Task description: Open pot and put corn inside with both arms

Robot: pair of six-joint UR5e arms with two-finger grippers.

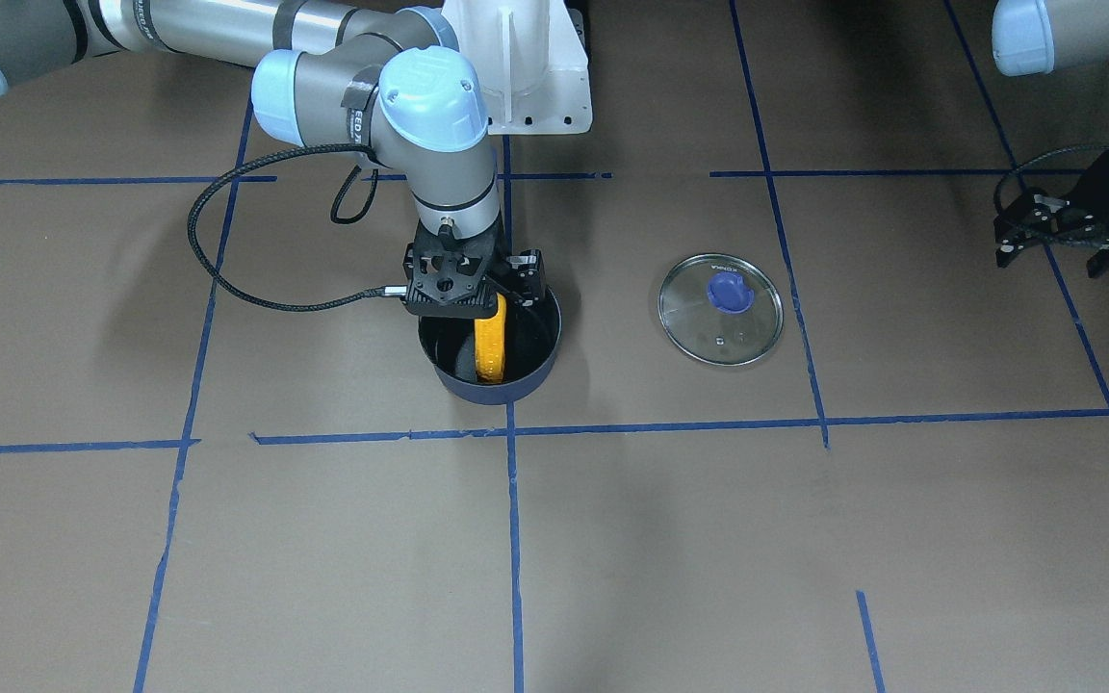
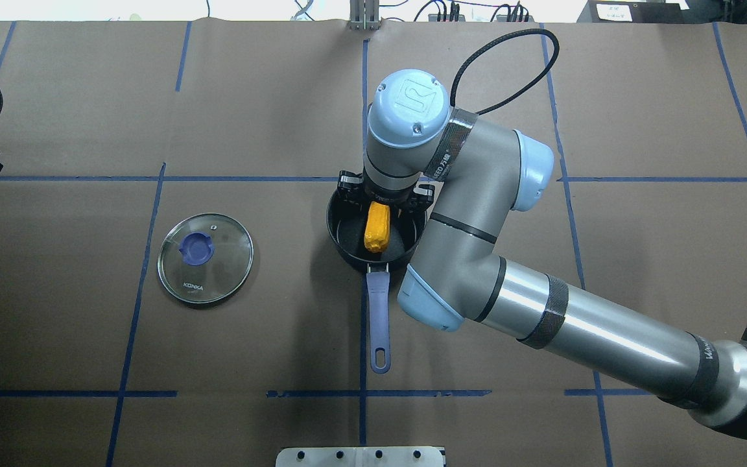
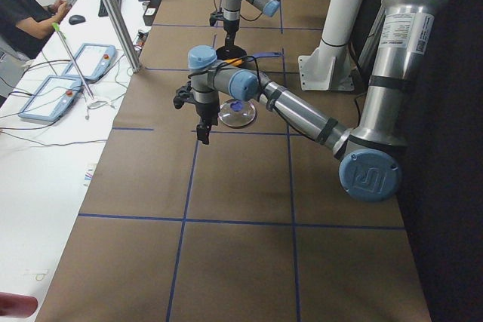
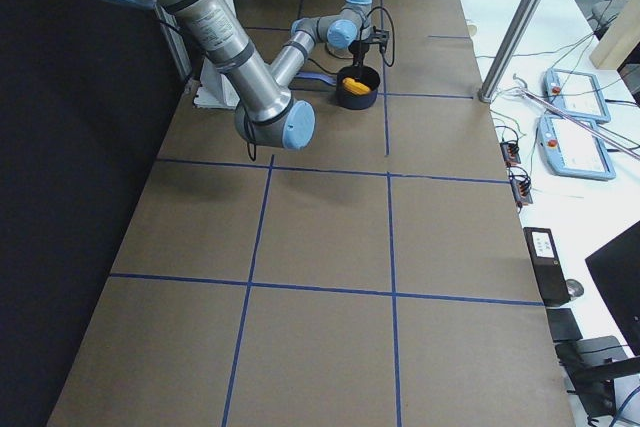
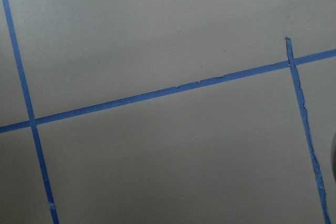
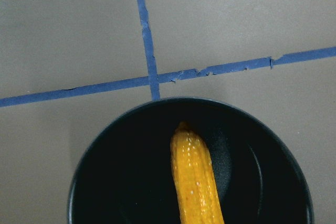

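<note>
Right gripper (image 1: 493, 302): frame centre, low over the pot rim, fingers look spread and off the corn; a crooked lift could hook the rim.
Left gripper (image 1: 1060, 252): right edge, released, empty.
Pot (image 2: 347, 241): centre, uncovered (lid (image 2: 205, 259) lies apart).
Corn (image 2: 377, 227): inside, leaning; could tip out.

An open dark navy pot (image 2: 346, 241) with a long lavender handle (image 2: 379, 311) stands upright on the brown surface (image 2: 250, 344), an orange-yellow corn cob (image 2: 377, 227) lying inside it.
</note>
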